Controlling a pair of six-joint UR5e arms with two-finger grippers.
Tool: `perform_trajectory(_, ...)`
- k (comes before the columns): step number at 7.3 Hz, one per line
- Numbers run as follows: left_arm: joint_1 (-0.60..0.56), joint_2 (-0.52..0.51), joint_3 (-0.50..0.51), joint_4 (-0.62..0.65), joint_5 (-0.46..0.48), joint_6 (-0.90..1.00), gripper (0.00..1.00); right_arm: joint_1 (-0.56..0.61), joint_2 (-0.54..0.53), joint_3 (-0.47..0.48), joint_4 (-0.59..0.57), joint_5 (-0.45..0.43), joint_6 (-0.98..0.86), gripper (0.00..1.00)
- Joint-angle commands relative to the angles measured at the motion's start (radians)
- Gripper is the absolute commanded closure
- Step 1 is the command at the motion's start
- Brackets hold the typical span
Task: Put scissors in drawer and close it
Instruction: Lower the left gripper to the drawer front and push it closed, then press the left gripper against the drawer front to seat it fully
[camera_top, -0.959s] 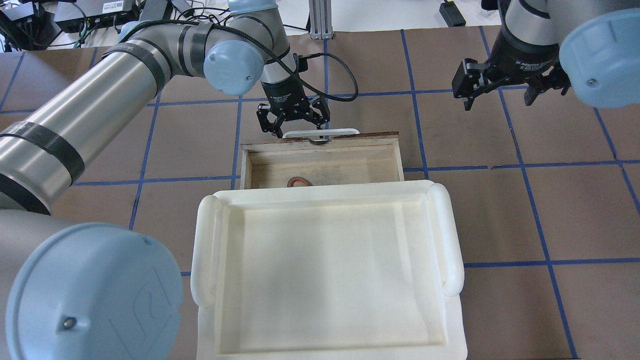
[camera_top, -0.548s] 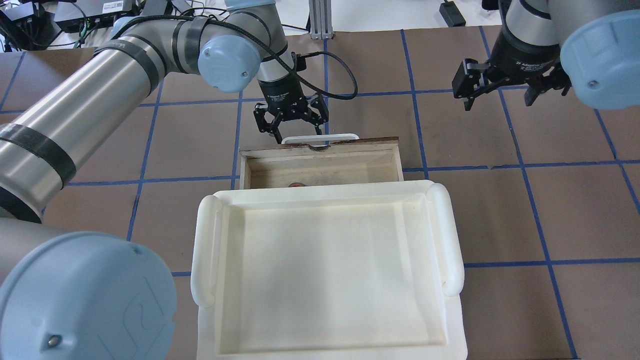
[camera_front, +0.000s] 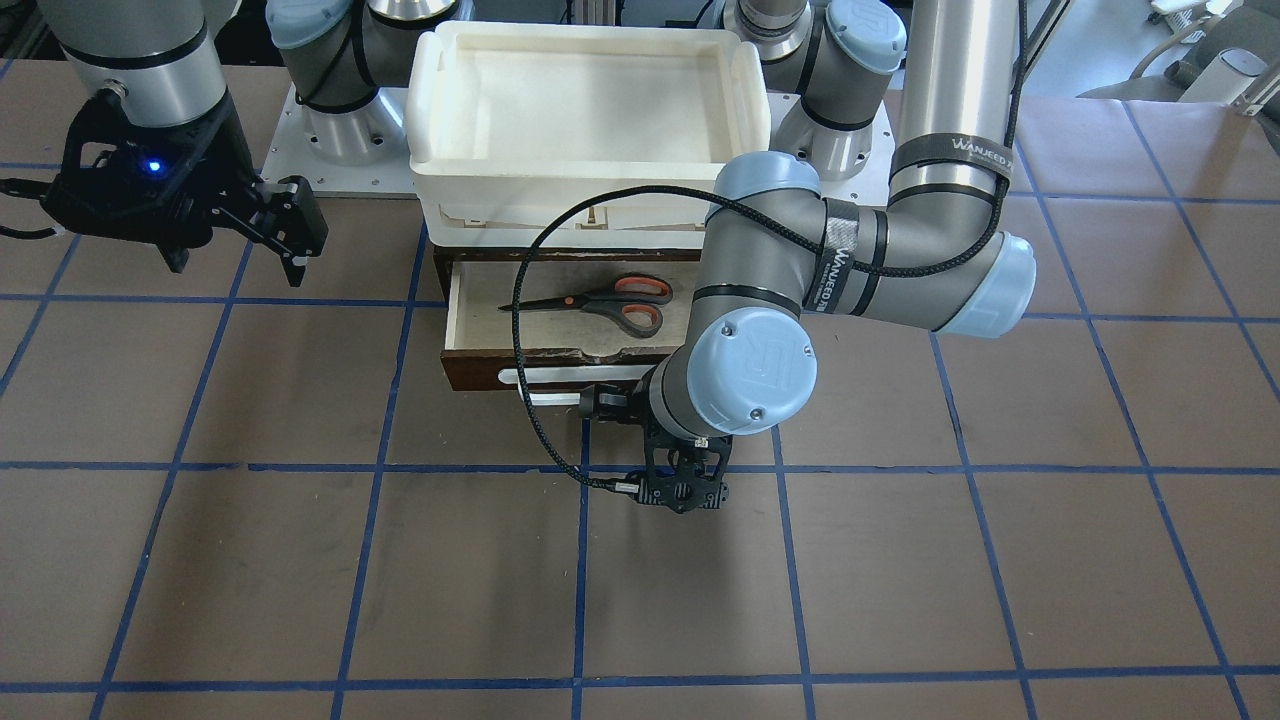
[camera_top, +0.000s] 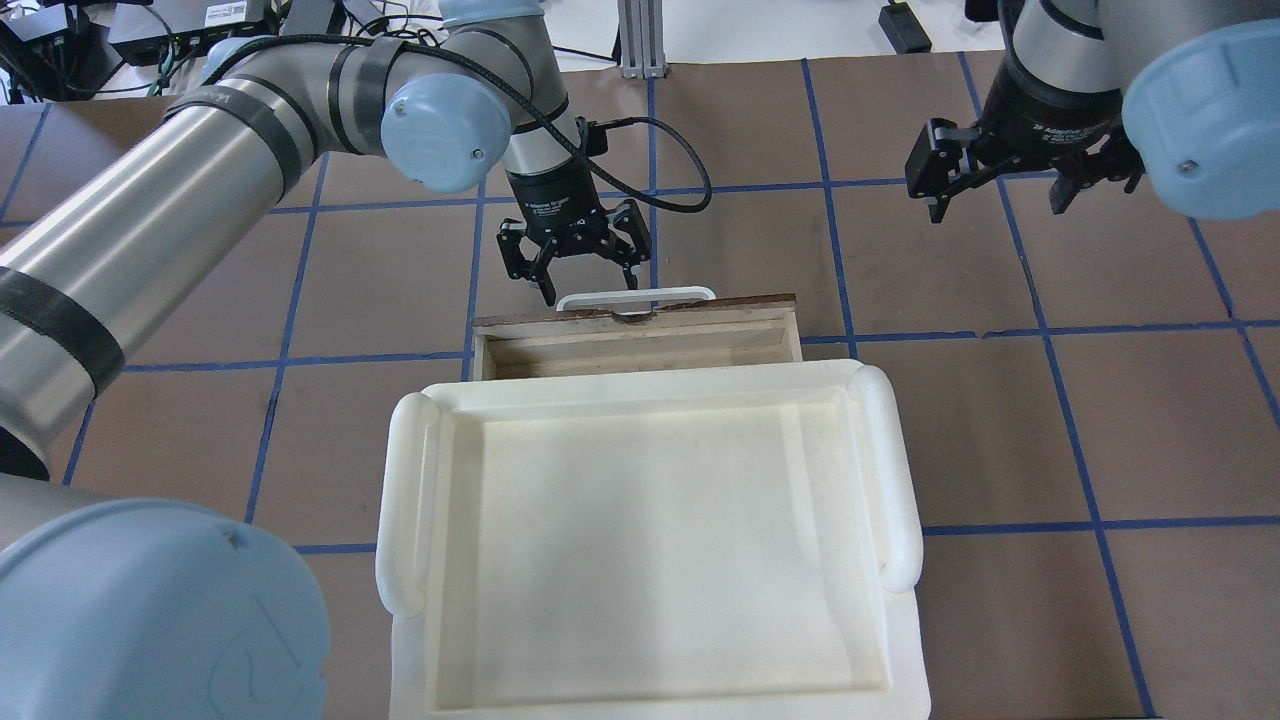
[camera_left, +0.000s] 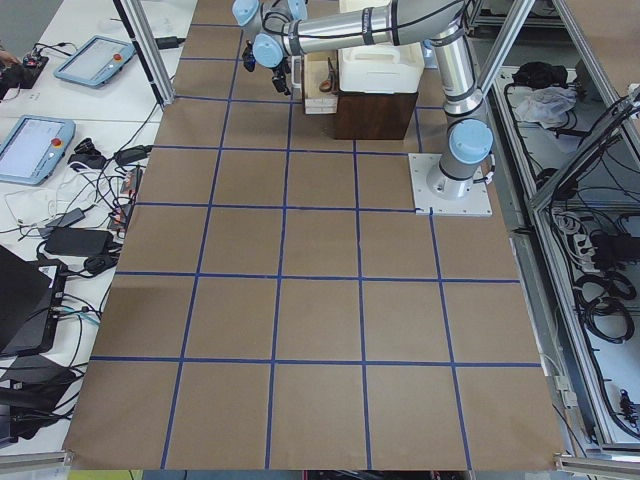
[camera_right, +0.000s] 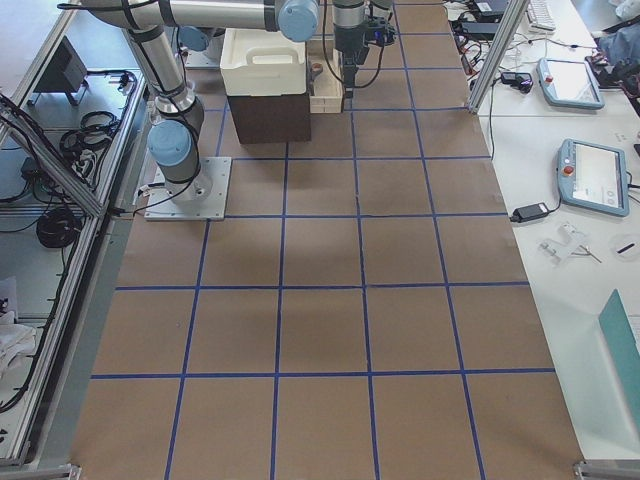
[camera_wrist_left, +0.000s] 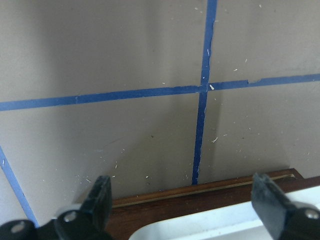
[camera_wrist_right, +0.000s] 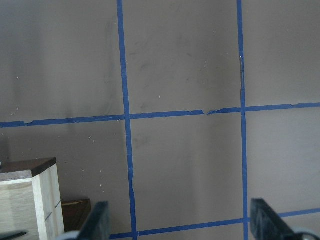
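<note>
The scissors (camera_front: 600, 298) lie inside the drawer (camera_front: 478, 372), blades to the front view's left; in the overhead view they are hidden under the white tray. The drawer (camera_top: 640, 338) is partly open, and its white bar handle (camera_top: 637, 296) faces away from the robot. My left gripper (camera_top: 590, 287) is open and empty. It points down at the far side of the handle, its fingertips (camera_wrist_left: 100, 197) straddling the handle's left part. My right gripper (camera_top: 998, 190) is open and empty, above the table far to the right of the drawer.
A white plastic tray (camera_top: 400, 500) sits on top of the dark cabinet (camera_right: 270, 115) that holds the drawer. A black cable (camera_front: 525, 330) loops from the left wrist across the drawer. Brown table with blue tape lines (camera_top: 1090, 520) lies all around.
The drawer has slid toward the robot, further under the tray, and the left gripper has moved with its handle. The scissors' handle loop has dropped out of the overhead view. The right arm is still.
</note>
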Motion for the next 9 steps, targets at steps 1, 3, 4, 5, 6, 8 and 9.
perform_trajectory(1, 0.000, 0.024, -0.034, -0.001, 0.000, 0.000, 0.00, 0.000, -0.001, 0.002, 0.001, 0.001, -0.001, 0.00)
perform_trajectory(3, -0.003, 0.031, -0.050, -0.004, 0.000, 0.000, 0.00, 0.000, -0.003, 0.002, 0.000, 0.001, -0.001, 0.00)
perform_trajectory(4, -0.003, 0.045, -0.073, -0.007, 0.000, 0.000, 0.00, 0.000, -0.003, 0.002, 0.000, 0.002, -0.001, 0.00)
perform_trajectory(5, -0.002, 0.059, -0.088, -0.010, 0.000, 0.000, 0.00, 0.000, -0.003, 0.002, 0.001, 0.001, -0.001, 0.00)
perform_trajectory(6, -0.003, 0.076, -0.090, -0.027, -0.005, 0.000, 0.00, 0.000, -0.003, 0.002, 0.001, 0.001, -0.001, 0.00)
perform_trajectory(8, -0.003, 0.099, -0.091, -0.053, -0.003, 0.000, 0.00, 0.000, -0.003, 0.002, 0.003, 0.001, -0.001, 0.00)
perform_trajectory(9, -0.005, 0.102, -0.094, -0.064, -0.003, 0.000, 0.00, 0.000, -0.003, 0.002, 0.001, 0.001, -0.001, 0.00)
